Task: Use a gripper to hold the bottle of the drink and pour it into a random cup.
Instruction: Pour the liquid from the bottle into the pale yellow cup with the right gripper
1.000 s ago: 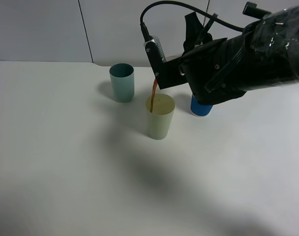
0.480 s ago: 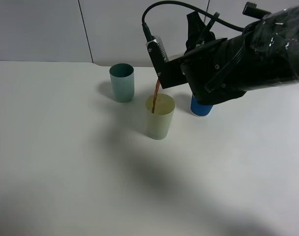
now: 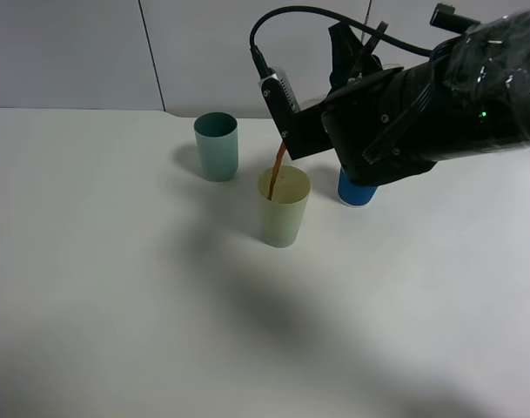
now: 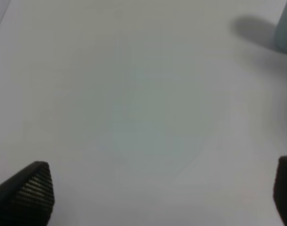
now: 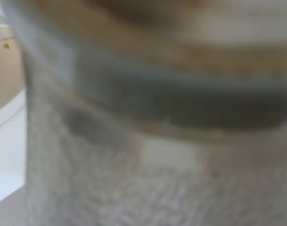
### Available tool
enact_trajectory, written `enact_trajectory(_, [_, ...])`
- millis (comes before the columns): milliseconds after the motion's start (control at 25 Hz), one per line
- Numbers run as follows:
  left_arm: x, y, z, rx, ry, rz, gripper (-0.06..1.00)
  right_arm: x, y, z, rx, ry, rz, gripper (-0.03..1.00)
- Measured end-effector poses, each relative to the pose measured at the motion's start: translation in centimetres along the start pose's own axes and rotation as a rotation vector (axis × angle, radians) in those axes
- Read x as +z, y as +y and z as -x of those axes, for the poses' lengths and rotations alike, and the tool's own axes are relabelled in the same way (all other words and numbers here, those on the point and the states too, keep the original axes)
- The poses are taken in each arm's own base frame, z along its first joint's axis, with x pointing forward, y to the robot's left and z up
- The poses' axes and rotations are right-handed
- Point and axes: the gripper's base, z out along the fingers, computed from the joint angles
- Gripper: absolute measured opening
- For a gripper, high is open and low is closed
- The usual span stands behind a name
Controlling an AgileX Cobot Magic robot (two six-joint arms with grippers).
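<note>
The right gripper (image 3: 304, 132), clenched on the bottle (image 5: 157, 141), is tipping slightly further — the stream (image 3: 276, 170) is still filling the cup (image 3: 284, 216) near the worktop's (image 3: 117, 287) far edge.

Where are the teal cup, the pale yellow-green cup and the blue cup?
teal cup (image 3: 217, 157): exterior high view, on its side wall.
pale yellow-green cup (image 3: 283, 222): exterior high view, on its side wall.
blue cup (image 3: 355, 193): exterior high view, on its visible lower wall.

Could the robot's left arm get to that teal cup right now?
Probably yes. In the left wrist view, only bare table lies between the open left gripper and the teal cup.
</note>
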Motion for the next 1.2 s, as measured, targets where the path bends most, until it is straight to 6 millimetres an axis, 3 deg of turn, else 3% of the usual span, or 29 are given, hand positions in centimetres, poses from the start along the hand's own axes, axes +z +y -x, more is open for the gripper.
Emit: enact_trajectory(1200, [0.0,0.0,0.0,0.0,0.0,0.0,0.93,-0.01,-0.18,-0.25,-0.096,0.028,-0.018,0.38])
